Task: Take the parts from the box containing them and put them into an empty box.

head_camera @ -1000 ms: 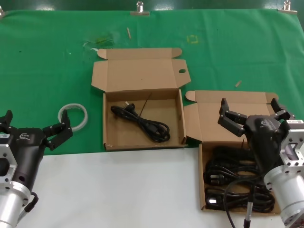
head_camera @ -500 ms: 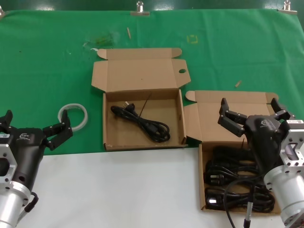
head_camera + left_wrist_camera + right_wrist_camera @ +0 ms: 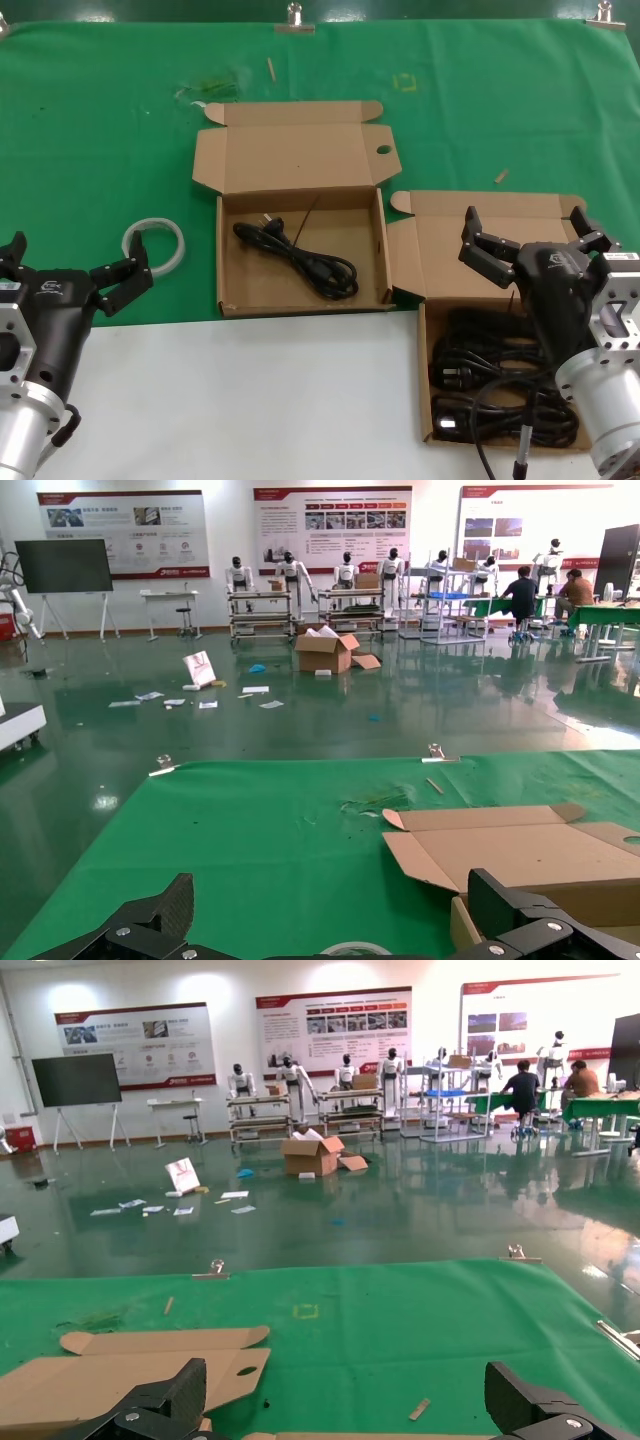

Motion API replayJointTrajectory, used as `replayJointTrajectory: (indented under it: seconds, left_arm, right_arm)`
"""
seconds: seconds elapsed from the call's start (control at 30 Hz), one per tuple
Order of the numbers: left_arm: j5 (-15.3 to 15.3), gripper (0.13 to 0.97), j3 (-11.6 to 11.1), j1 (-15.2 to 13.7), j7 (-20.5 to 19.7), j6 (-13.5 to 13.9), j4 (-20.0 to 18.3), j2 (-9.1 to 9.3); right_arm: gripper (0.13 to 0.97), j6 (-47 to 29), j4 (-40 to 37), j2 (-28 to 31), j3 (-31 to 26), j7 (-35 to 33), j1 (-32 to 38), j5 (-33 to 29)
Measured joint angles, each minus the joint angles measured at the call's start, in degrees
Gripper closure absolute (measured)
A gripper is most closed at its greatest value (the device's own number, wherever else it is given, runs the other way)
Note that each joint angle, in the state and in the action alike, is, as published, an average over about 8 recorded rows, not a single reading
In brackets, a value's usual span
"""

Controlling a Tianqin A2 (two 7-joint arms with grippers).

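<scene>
The right hand [image 3: 528, 238] hovers with its fingers spread wide and holding nothing, above the back part of the right-hand box [image 3: 440, 300], which is crowded with coiled black cords [image 3: 495, 385]. The other box [image 3: 300, 300] lies just beside it toward the left, lid folded back, on the green cloth [image 3: 100, 130] of the counter [image 3: 250, 400], with one black cord [image 3: 300, 260] on its floor. The left hand [image 3: 75, 268] waits low at the left edge, also spread wide and holding nothing, near a white tape ring [image 3: 155, 245].
</scene>
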Motion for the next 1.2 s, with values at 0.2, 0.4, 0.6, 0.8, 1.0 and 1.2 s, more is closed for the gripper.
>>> replayJointTrajectory:
  seconds: [0.2,0.4,0.6,0.8,1.0,1.2]
  left_arm:
    - [0.0,0.132,0.0,0.0,0.0,0.0,0.0,0.0]
    - [0.0,0.132,0.0,0.0,0.0,0.0,0.0,0.0]
    - [0.0,0.132,0.0,0.0,0.0,0.0,0.0,0.0]
    - [0.0,0.132,0.0,0.0,0.0,0.0,0.0,0.0]
    - [0.0,0.132,0.0,0.0,0.0,0.0,0.0,0.0]
    - [0.0,0.132,0.0,0.0,0.0,0.0,0.0,0.0]
  right_arm:
    - [0.129,0.0,0.0,0.0,0.0,0.0,0.0,0.0]
    - [0.129,0.0,0.0,0.0,0.0,0.0,0.0,0.0]
    - [0.129,0.0,0.0,0.0,0.0,0.0,0.0,0.0]
    - [0.129,0.0,0.0,0.0,0.0,0.0,0.0,0.0]
    - [0.129,0.0,0.0,0.0,0.0,0.0,0.0,0.0]
    - [0.129,0.0,0.0,0.0,0.0,0.0,0.0,0.0]
